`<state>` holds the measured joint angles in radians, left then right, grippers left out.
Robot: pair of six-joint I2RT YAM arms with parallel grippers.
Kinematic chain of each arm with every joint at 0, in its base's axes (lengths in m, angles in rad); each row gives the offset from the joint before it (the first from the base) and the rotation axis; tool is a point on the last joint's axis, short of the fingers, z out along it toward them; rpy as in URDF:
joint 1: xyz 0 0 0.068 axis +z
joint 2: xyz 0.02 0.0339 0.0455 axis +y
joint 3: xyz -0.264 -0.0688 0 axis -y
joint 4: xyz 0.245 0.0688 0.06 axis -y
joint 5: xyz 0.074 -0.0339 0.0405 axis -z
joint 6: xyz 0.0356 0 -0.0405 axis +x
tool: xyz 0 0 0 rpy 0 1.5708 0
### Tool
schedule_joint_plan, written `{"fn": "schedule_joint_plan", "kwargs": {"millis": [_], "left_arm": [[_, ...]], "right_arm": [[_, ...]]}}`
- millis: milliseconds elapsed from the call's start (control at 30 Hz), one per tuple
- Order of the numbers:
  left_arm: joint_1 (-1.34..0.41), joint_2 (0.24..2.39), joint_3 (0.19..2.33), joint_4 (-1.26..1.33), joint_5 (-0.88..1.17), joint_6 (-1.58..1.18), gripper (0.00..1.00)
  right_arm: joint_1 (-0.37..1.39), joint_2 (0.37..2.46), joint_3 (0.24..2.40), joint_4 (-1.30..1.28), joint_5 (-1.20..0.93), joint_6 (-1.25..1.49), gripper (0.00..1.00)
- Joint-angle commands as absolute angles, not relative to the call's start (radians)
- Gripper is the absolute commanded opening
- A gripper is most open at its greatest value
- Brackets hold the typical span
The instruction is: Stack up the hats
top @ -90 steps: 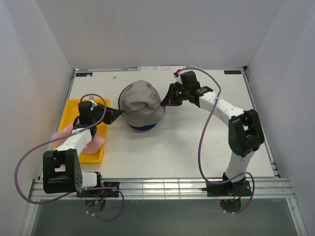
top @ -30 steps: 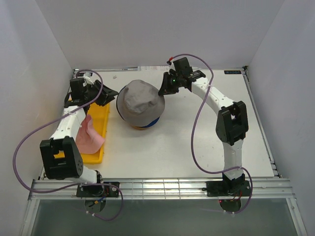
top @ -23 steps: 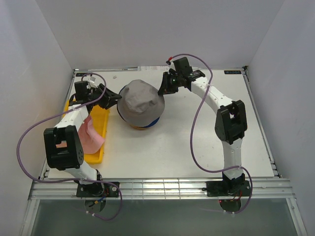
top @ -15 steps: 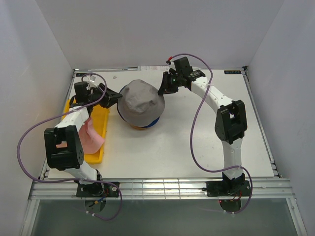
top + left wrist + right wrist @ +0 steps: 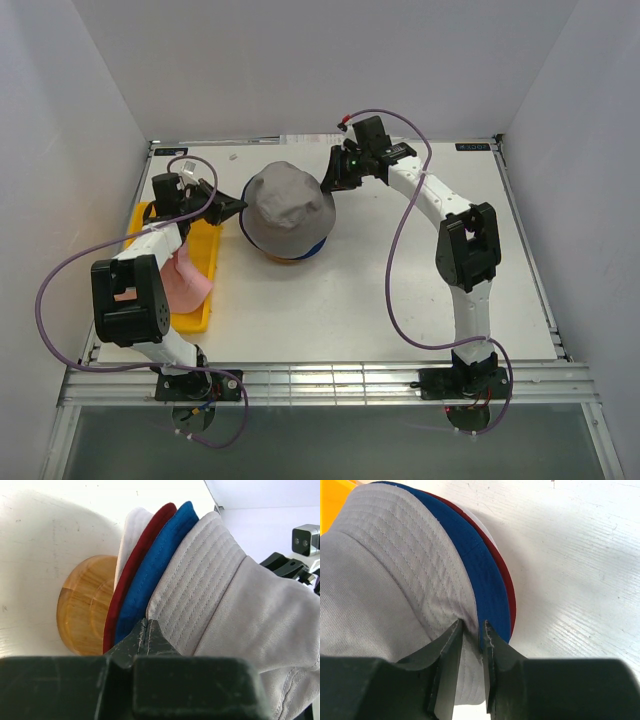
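Note:
The grey hat (image 5: 288, 205) tops a stack on the wooden stand (image 5: 82, 610), over the navy blue hat (image 5: 157, 567) and the dark red hat (image 5: 142, 550). My left gripper (image 5: 233, 207) is shut at the stack's left side. Its tips (image 5: 148, 626) pinch the edge of the grey hat's (image 5: 240, 595) brim. My right gripper (image 5: 331, 183) is at the back right of the stack. Its jaws (image 5: 470, 630) are slightly open around the brim of the grey hat (image 5: 385, 565), just above the blue brim (image 5: 487, 580). The light pink hat (image 5: 185, 275) lies in the tray.
The yellow tray (image 5: 203, 250) stands to the left of the stack, under my left arm. White walls close the table at the back and on both sides. The left arm's purple cable (image 5: 60, 290) loops out to the left.
My left gripper has shut and shifted slightly right and nearer, against the grey brim. The right gripper has stayed on the brim at the back right.

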<state>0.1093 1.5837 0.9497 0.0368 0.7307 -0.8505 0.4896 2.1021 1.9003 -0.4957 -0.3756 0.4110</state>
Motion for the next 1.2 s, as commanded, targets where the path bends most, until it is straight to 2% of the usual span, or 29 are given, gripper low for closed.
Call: {"fn": "schedule_joint_plan", "kwargs": {"millis": [0, 300, 633, 900, 967, 1167], "left_arm": [[0.104, 1.562, 0.94, 0.005, 0.697, -0.825, 0.0], [0.104, 1.552, 0.894, -0.077, 0.617, -0.805, 0.0], [0.106, 1.526, 0.891, -0.092, 0.597, -0.804, 0.0], [0.106, 1.516, 0.891, -0.103, 0.595, -0.798, 0.0], [0.106, 1.513, 0.893, -0.104, 0.595, -0.798, 0.0], [0.106, 1.503, 0.894, -0.109, 0.594, -0.801, 0.0]], "right_arm": [[0.482, 2.097, 1.914, -0.456, -0.367, 0.399, 0.29], [0.448, 2.042, 1.809, -0.416, -0.405, 0.432, 0.45], [0.368, 1.885, 1.582, -0.192, -0.558, 0.606, 0.63], [0.356, 1.757, 1.29, 0.11, -0.636, 0.84, 0.69], [0.359, 1.746, 1.26, 0.189, -0.653, 0.892, 0.7], [0.376, 1.749, 1.236, 0.213, -0.653, 0.911, 0.7]]}}
